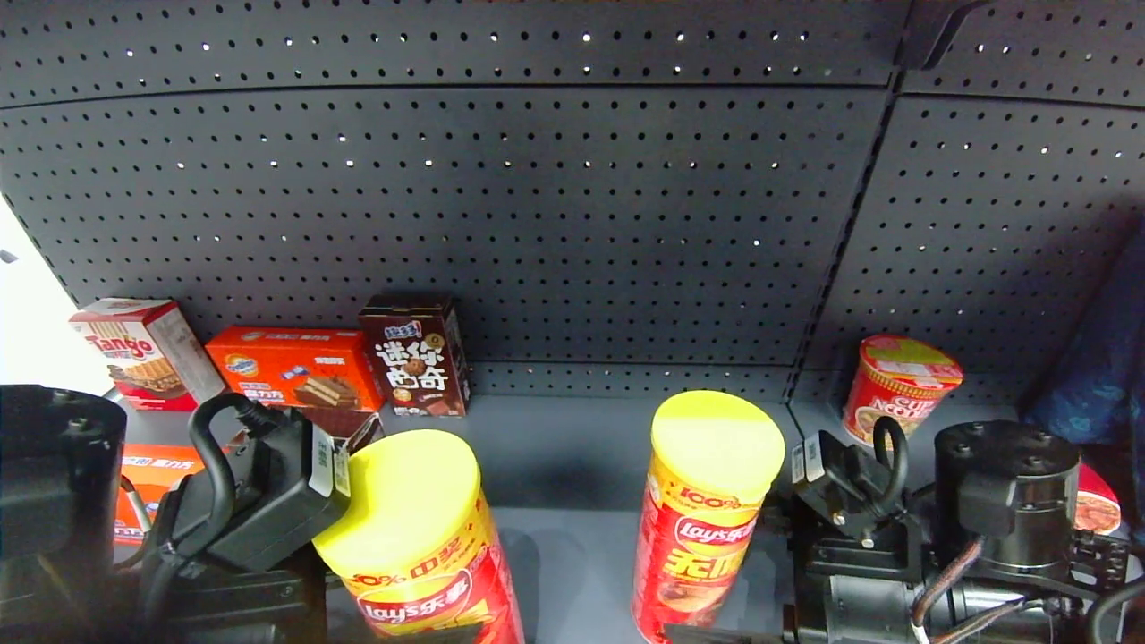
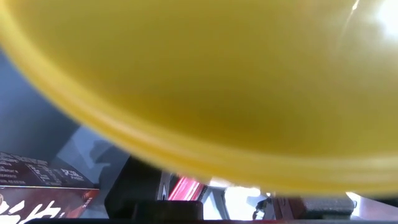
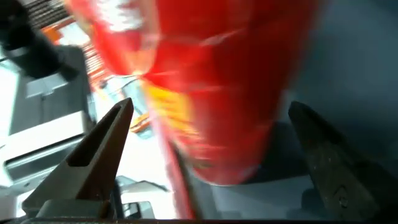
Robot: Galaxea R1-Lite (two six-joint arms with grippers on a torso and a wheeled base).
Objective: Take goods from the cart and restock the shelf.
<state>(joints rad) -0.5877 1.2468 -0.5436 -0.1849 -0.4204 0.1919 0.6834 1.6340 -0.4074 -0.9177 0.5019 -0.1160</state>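
Two red chip cans with yellow lids are over the grey shelf (image 1: 555, 465). The left can (image 1: 420, 546) leans to one side against my left arm's wrist (image 1: 268, 501); its lid (image 2: 205, 81) is right in front of the left wrist camera. My left gripper seems shut on its lower body, which is hidden. The right can (image 1: 702, 528) stands almost upright beside my right arm. My right gripper (image 3: 210, 107) is open around that can (image 3: 217, 93), with a gap between each finger and it.
At the shelf's back left stand a wafer box (image 1: 143, 351), an orange box (image 1: 291, 367) and a brown cookie box (image 1: 416, 355). Another orange box (image 1: 152, 478) lies in front. A noodle cup (image 1: 897, 385) is at the back right. A pegboard wall (image 1: 572, 224) closes the back.
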